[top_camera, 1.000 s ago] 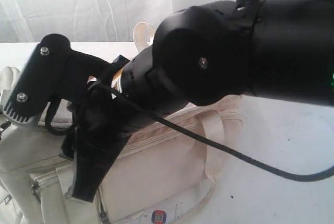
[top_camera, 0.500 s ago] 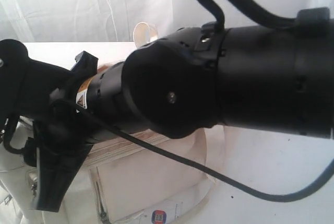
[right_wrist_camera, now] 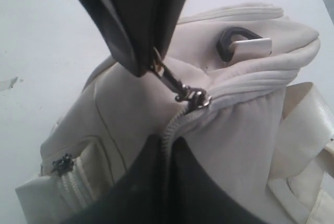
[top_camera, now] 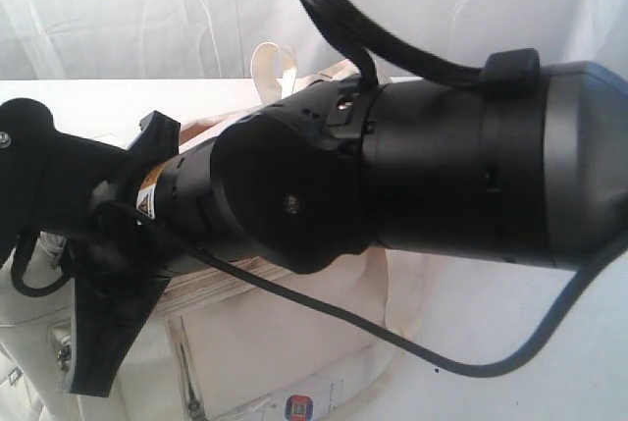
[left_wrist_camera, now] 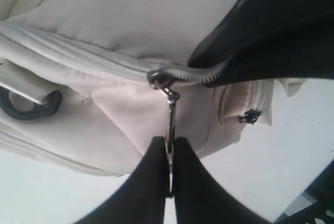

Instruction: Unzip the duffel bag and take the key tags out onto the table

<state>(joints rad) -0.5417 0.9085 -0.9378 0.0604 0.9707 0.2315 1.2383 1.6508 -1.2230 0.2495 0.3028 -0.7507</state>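
Right arm [top_camera: 294, 205]: swung leftward across the exterior view, with its joint lower.
Cable [top_camera: 343, 9]: now loops above the arm.
Duffel bag [top_camera: 294, 342]: more covered.

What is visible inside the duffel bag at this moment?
No interior shows. The left gripper pinches the zipper pull, but the cream fabric of the duffel bag covers everything; any key tags are hidden.

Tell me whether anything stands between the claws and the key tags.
Yes: the bag itself. Its zipper looks shut beyond the slider; the left claw pinches the pull, the right claw grips the bag. No tags are visible.
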